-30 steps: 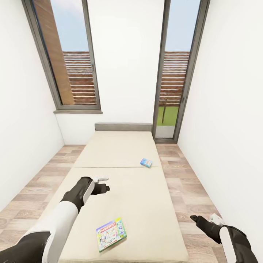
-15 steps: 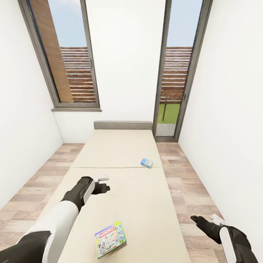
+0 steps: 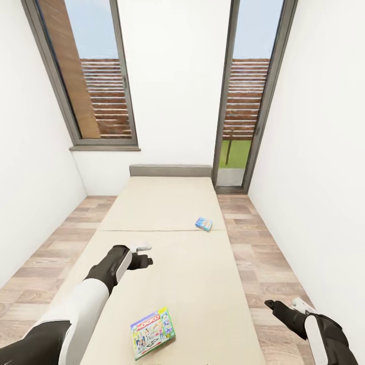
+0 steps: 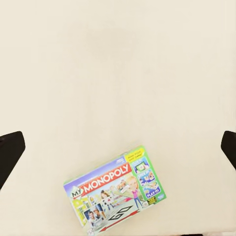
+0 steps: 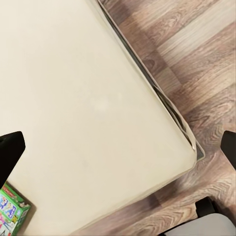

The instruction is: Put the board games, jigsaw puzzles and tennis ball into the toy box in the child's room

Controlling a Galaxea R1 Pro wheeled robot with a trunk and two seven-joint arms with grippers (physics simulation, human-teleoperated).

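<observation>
This is a bedroom in a home. A narrow bed (image 3: 167,243) stands on wood-plank floor (image 3: 253,253) between white walls, and behind its grey headboard (image 3: 170,170) are tall windows (image 3: 96,76).

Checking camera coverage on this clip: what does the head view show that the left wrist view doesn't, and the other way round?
Head view alone: the small blue board game further up the bed, the grey headboard, both windows, wood floor, and both arms with the left gripper and right gripper. Left wrist view alone: the readable "My Monopoly" lettering on the box. Shared: the Monopoly box lying flat on the beige mattress.
</observation>
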